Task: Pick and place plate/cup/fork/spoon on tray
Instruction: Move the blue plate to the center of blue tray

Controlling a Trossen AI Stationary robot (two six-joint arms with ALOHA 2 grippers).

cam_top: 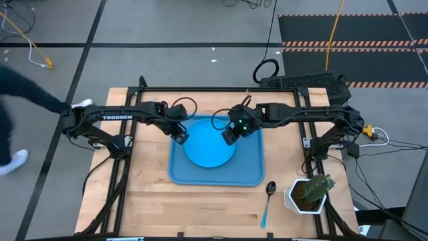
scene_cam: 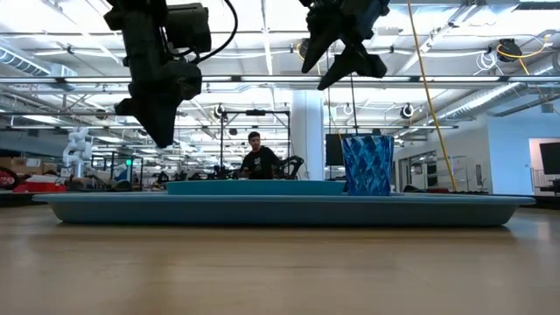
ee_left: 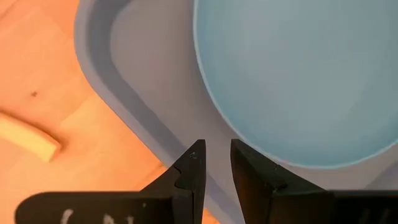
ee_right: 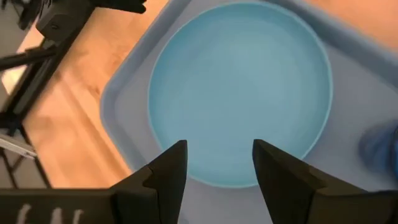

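My right gripper (ee_right: 214,163) hangs above the round flat bright blue plate (cam_top: 208,144), its 2 dark fingers (ee_right: 169,171) spread wide with only air between them; I hold nothing and touch nothing. In the high view it sits over the plate's far right edge (cam_top: 229,134). My left gripper (ee_left: 214,163) hovers over the left part of the large blue rectangular plastic tray (cam_top: 251,175), just beside the plate's rim. Its 2 fingers (ee_left: 194,168) are drawn close with a narrow slit left between them, and nothing is in that slit.

The plate lies flat inside the tray, toward the tray's far side. The small dark blue translucent tumbler (scene_cam: 367,164) stands upright on the tray; in the high view my right arm covers it, and my right wrist view catches only a blurred blue patch (ee_right: 379,149) at the picture's edge. The small spoon with a dark shiny bowl and slim light blue handle (cam_top: 267,202) lies on the bare wooden table (cam_top: 147,201), off the tray's near right corner, beside a white pot with a cactus (cam_top: 309,194). I cannot find the fork; a pale strip on the wood (ee_left: 28,138) in my left wrist view is cut off and hard to make out.
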